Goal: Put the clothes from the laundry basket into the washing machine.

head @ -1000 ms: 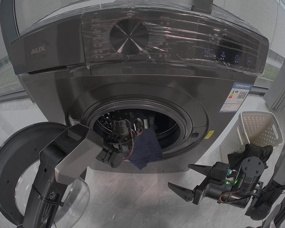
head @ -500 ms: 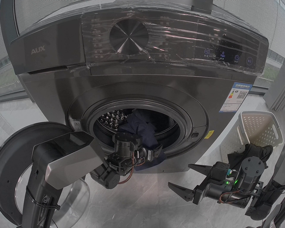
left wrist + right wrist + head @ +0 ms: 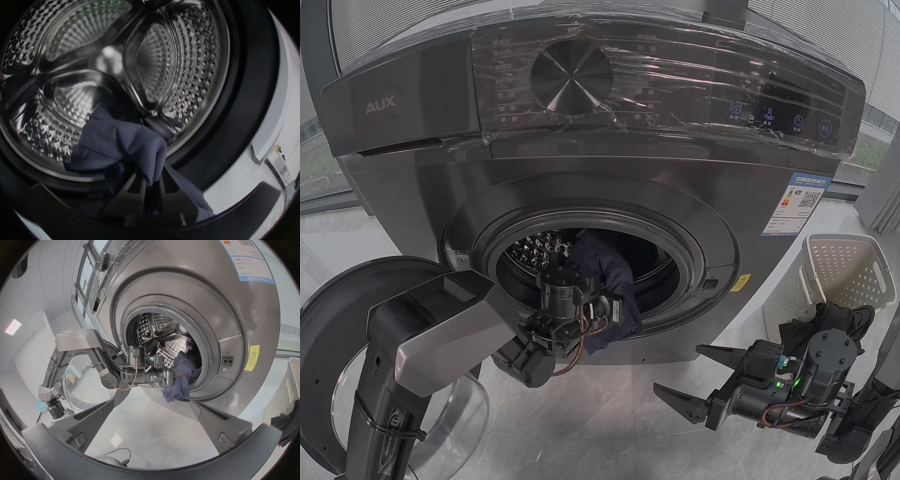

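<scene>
Change vs half a second ago: left hand (image 3: 614, 307) sits a bit higher at the mouth of the washing machine (image 3: 687, 200), centre of the head frame. The dark blue garment (image 3: 608, 270) is bunched higher against the opening; one second ago the cloth hung flatter below the hand. Right hand (image 3: 679, 370), lower right of the frame, is unchanged, and so is the laundry basket (image 3: 850, 262) at the right edge.

Views: the left wrist view looks into the steel drum (image 3: 156, 62). There the left hand's fingers (image 3: 131, 190) are pressed together on a fold of the garment (image 3: 125, 143), at lower centre. Part of the cloth lies over the black door seal (image 3: 243, 118) and part reaches into the drum. The right wrist view shows the left hand (image 3: 175, 376) side-on at frame centre, with the garment (image 3: 179, 380) hanging out over the lower rim.

Pose: the left forearm comes in from lower left past the open door (image 3: 337, 325), wrist level, hand pointing right into the opening. The right hand (image 3: 150, 402) hangs low over the floor (image 3: 600, 425) with its fingers spread and nothing between them. Dark clothes (image 3: 831, 319) drape over the basket's front edge just behind it.
</scene>
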